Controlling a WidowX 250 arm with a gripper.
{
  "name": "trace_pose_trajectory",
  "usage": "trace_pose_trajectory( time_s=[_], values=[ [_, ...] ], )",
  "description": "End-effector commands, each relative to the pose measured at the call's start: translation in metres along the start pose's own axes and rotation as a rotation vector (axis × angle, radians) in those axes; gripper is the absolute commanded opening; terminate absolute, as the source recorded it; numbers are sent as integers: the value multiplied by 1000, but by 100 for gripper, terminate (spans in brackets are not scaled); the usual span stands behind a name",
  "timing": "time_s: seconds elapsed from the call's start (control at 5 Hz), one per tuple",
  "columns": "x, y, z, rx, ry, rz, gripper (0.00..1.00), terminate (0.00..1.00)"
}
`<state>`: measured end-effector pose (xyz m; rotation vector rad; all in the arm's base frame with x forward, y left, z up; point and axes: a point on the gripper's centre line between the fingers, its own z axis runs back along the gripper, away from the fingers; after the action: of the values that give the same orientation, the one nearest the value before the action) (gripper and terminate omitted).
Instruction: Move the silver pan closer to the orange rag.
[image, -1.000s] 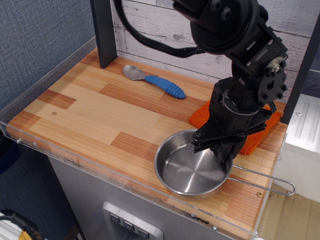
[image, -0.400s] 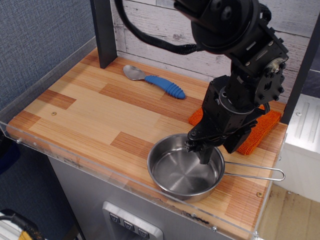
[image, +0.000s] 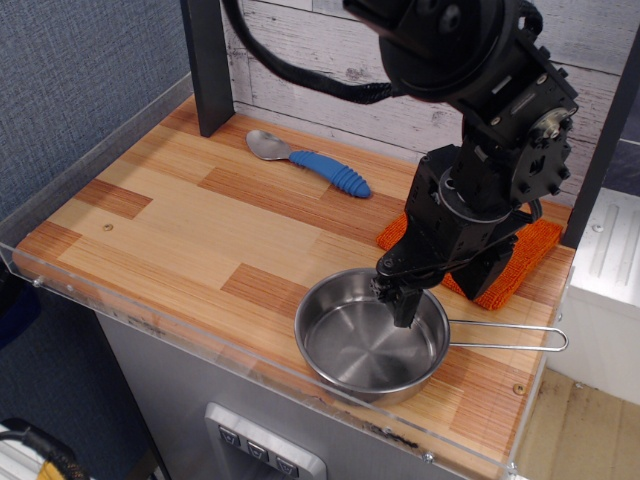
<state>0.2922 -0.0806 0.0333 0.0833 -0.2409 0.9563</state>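
The pincer (image: 402, 300) has one finger just inside the far rim of the silver pan (image: 368, 343) and the other outside it, and from here they look wide apart, on either side of that rim. Compared with a second ago, the pan has slid leftward along the front of the wooden table (image: 190, 215), and its wire-loop handle has swung with it, now pointing off to the pincer's right and sitting a little further in from the table's end. In the last fraction of a second it has hardly moved at all, so the drag seems to have paused.

That shift bothers me: the orange rag (image: 505, 268) lies just behind and to the right of the pincer, partly under the arm, and the pan, directly below and in front of the pincer, has not gained on it; if anything, it has drifted away sideways. I'd judge the pincer is letting go of the pan, unless this was a repositioning.

Well behind and to the left of the pincer, the blue-handled spoon (image: 312, 160) lies untouched.

I see no brand, label or writing anywhere on the arm, pan or table
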Motion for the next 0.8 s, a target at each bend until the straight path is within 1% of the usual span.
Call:
trace_pose_trajectory(
  time_s=[0.0,0.2,0.4,0.6],
  values=[
    [23,3,49,-127,-4,47,100,0],
    [40,10,75,-156,1,97,100,0],
    [51,19,93,-175,4,175,100,0],
    [51,19,93,-175,4,175,100,0]
  ],
)
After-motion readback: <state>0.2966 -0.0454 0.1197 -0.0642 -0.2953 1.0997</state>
